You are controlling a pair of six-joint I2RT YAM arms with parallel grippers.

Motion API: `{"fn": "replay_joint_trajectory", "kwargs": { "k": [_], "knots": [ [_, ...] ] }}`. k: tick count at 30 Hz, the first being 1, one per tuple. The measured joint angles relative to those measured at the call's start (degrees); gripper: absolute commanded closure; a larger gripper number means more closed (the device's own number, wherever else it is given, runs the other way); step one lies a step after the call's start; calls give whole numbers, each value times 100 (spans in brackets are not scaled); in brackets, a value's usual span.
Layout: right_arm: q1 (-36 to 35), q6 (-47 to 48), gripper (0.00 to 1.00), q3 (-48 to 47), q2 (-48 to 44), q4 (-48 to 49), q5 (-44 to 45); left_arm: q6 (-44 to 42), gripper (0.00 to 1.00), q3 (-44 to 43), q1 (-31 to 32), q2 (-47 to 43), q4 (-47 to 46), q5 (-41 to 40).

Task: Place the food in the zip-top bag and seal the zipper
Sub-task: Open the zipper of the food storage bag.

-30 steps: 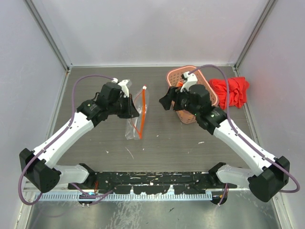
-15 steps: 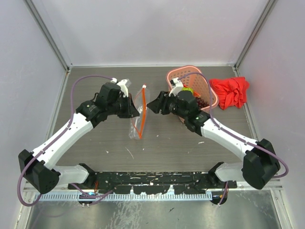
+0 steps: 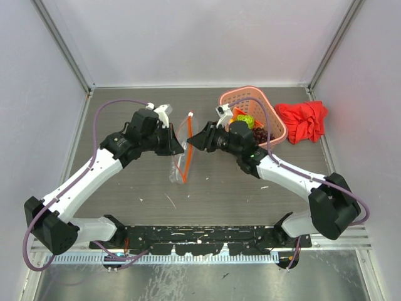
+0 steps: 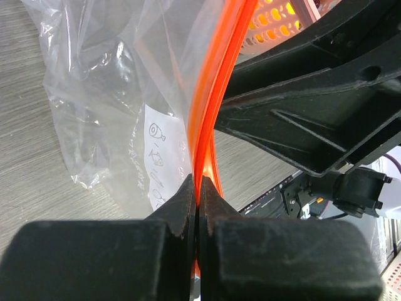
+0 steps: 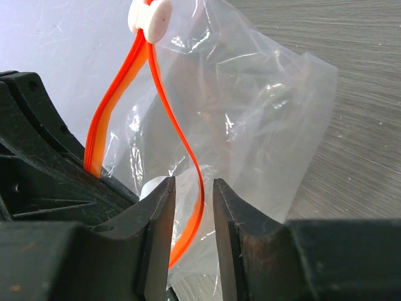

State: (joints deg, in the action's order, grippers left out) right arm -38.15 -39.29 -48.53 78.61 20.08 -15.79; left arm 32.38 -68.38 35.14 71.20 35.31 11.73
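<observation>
The zip-top bag [image 3: 175,166] is clear, crinkled plastic at the middle of the surface [image 3: 213,191], between the two arms. Its orange-red zipper [image 4: 216,81] is parted into two strips that meet at a white slider [image 5: 150,14]. The left hand [image 4: 197,188] pinches one strip tight, while the right hand [image 5: 194,188] stands narrow around the other with a slim gap showing.

Legend: the top external camera is looking down on the zip-top bag [image 3: 176,168] from high above. Both wrist cameras are facing that bag from very near, on opposite sides, sharing its zipper [image 4: 215,94].
</observation>
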Motion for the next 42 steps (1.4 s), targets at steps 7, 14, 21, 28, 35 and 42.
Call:
{"fn": "replay_joint_trajectory", "kwargs": {
  "k": [7, 14, 21, 28, 35, 42],
  "knots": [
    [-4, -162, 65, 2, 258, 319, -297, 2, 100, 7, 0, -4, -20, 7],
    [-50, -184, 88, 2, 404, 367, -389, 2, 100, 17, 0, -42, -35, -4],
    [-59, 164, 99, -472, 404, -643, -332, -28, 100, 17, 0, -42, 212, -612],
    [-63, 704, 99, -1263, 361, -2013, -72, -131, 100, -59, 0, 28, 719, -1539],
    [-68, 1263, 99, -1904, 352, -3456, 560, -321, 100, -269, 0, 155, 1172, -2236],
    [-81, 1792, 100, -2463, 352, -4597, 1604, -501, 100, -520, 0, 162, 1558, -2693]
  ]
}}
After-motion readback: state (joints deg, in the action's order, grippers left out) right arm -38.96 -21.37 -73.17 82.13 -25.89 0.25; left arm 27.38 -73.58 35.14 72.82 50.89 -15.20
